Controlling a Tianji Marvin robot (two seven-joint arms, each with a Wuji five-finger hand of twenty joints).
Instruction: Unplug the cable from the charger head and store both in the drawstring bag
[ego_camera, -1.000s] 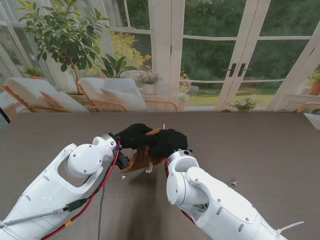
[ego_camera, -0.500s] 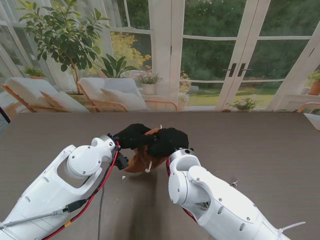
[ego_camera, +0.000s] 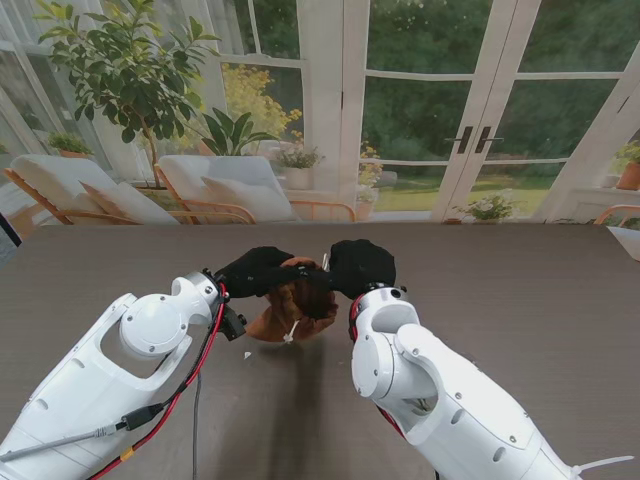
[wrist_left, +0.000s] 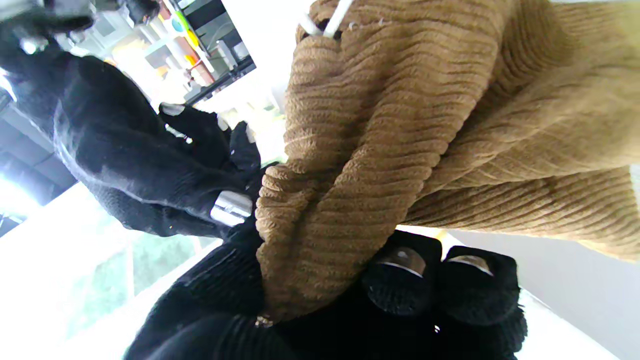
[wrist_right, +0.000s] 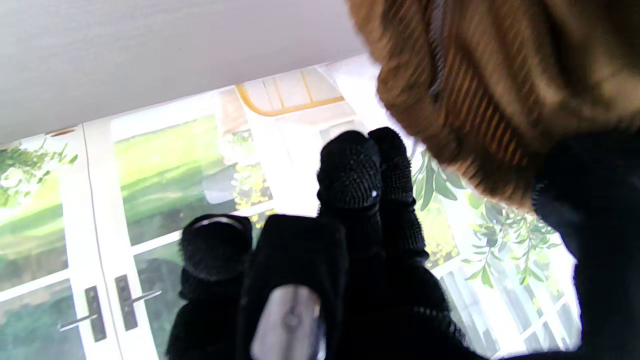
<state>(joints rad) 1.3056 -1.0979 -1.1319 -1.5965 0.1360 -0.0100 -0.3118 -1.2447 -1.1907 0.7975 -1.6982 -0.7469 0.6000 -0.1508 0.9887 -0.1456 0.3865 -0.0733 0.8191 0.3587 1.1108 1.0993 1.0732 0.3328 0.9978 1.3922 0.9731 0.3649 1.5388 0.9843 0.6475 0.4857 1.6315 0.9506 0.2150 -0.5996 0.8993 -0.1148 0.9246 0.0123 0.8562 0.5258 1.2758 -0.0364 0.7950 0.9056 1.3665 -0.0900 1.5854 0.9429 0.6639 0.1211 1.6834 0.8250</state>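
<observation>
Since a sec ago your right hand (ego_camera: 362, 268) came off the drawstring bag (ego_camera: 292, 308) and slid to the robot's right, so it sat just beside the bag w/ no gap instead of on top of it. Bag itself dropped a bit nearer to you and bunched up rounder, hanging from your left hand (ego_camera: 258, 271) above the table (ego_camera: 520, 290). Left hand was clamped on the tan corduroy fabric: in the left wrist cam the bag (wrist_left: 410, 125) folded down between the black-gloved fingers (wrist_left: 400, 285), gripped tight near its gathered top, and the white drawstring (wrist_left: 330, 20) poked out at the frame edge. Same cam caught your right hand (wrist_left: 140, 165) hanging beside the bag, fingers curled loosely. In the right wrist cam the fingers (wrist_right: 350, 170) were spread apart and extended w/ nothing between them, so that hand was empty & released, bag (wrist_right: 500, 75) off to the side and blurry. From the stand cam you could see a white cord end (ego_camera: 291, 330) dangling off the bag's near side, and another bit of white (ego_camera: 326, 262) sticking up btw the two hands. Couldn't make out the charger head or the cable anywhere tbh, can't tell if they were inside the bag. Tiny white speck (ego_camera: 248, 354) sat on the table nearer to you than the bag, too small to ID.
</observation>
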